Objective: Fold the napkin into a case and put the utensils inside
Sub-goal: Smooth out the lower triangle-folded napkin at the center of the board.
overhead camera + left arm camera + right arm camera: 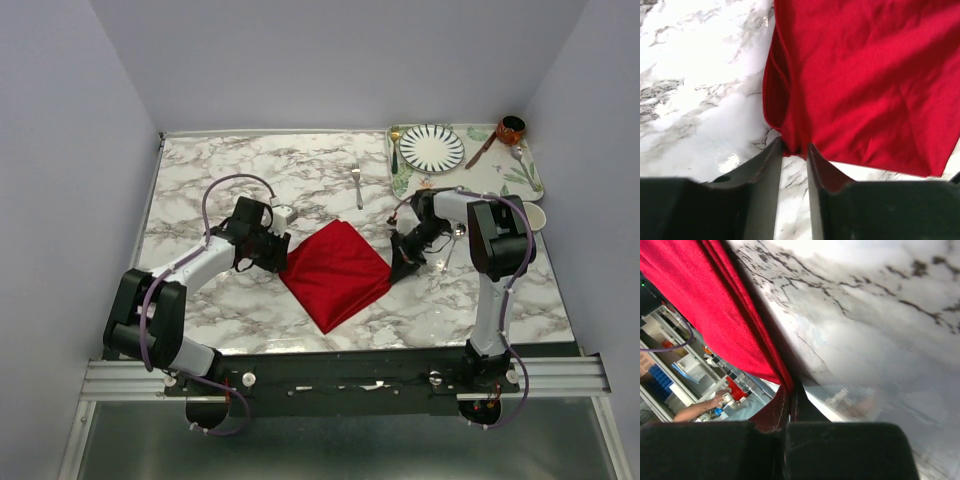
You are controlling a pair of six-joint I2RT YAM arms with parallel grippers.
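Top view: the napkin [335, 272] lies in the middle of the table [250, 170] as a doubled red diamond. The left gripper [281, 256] is at its left corner and the right gripper [401, 266] at its right corner. The fork [356, 185] lies apart, beyond it.

Left wrist: the jaws stand narrowly apart with the corner's layers at the tips. They do not pinch. The cloth looks light, limp and creased, so expect sag and sliding layers. Take every layer, right at a corner.

Right wrist: the jaws are closed on the red edge, low against the marble.
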